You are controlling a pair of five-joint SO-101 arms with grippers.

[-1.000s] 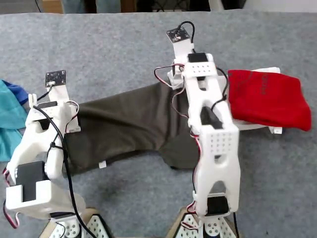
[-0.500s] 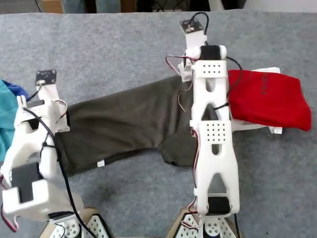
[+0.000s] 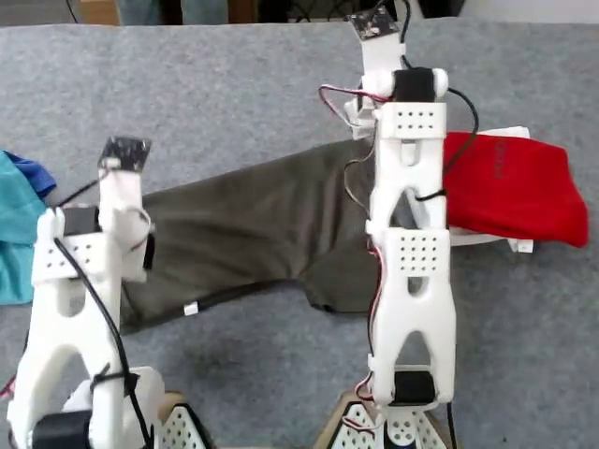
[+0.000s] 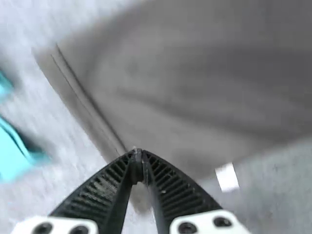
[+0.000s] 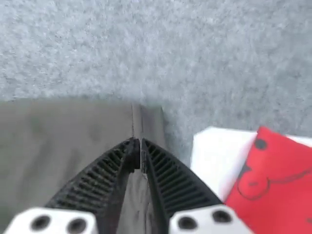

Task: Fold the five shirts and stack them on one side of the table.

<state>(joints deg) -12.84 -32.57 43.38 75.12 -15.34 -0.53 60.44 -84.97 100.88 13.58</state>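
Grey table (image 3: 234,84) holds 1 dark shirt (image 3: 243,234) spread flat, the left gripper (image 4: 138,157) and right gripper (image 5: 136,144) each hover over its edge with closed, empty jaws, and 1 red shirt (image 3: 510,187) sits just beside the right jaws.

Olive shirt (image 3: 243,234), red shirt (image 3: 510,187), teal shirt (image 3: 17,220), grey table (image 3: 215,84)

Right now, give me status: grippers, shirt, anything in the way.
Left gripper shut and empty over dark shirt, at its hem. Right gripper shut and empty over its other edge. Shirt spread flat between arms. Red shirt beside right arm, teal shirt beside left.
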